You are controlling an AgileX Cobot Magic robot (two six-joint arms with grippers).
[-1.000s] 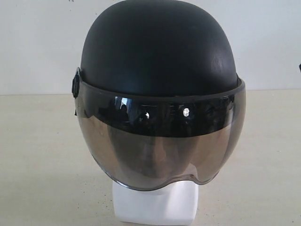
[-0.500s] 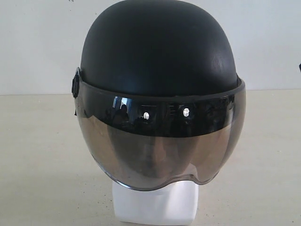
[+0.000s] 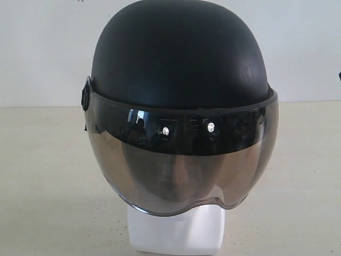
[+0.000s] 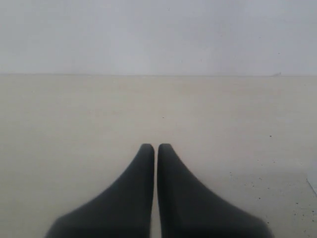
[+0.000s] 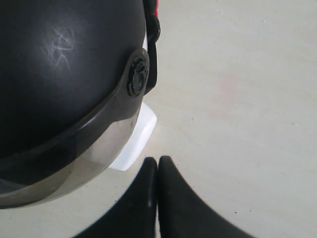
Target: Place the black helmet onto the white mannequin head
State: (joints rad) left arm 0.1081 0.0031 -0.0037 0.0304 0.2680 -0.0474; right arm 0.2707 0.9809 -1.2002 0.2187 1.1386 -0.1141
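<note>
Helmet (image 3: 178, 53), rounded matte-black, is judged rigid, slick, best held by rim; left gripper (image 4: 156, 147) and right gripper (image 5: 157, 159) jaws are pressed together

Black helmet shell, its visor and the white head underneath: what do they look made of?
Black helmet: probably hard plastic, matte; dull sheen only, pale scuffs in the right wrist view. Visor: tinted see-through plastic, glossy; it mirrors lights and the face shows through. White mannequin head: matte white, maybe foam or plastic; only its neck base is bare, so I cannot tell which.
</note>
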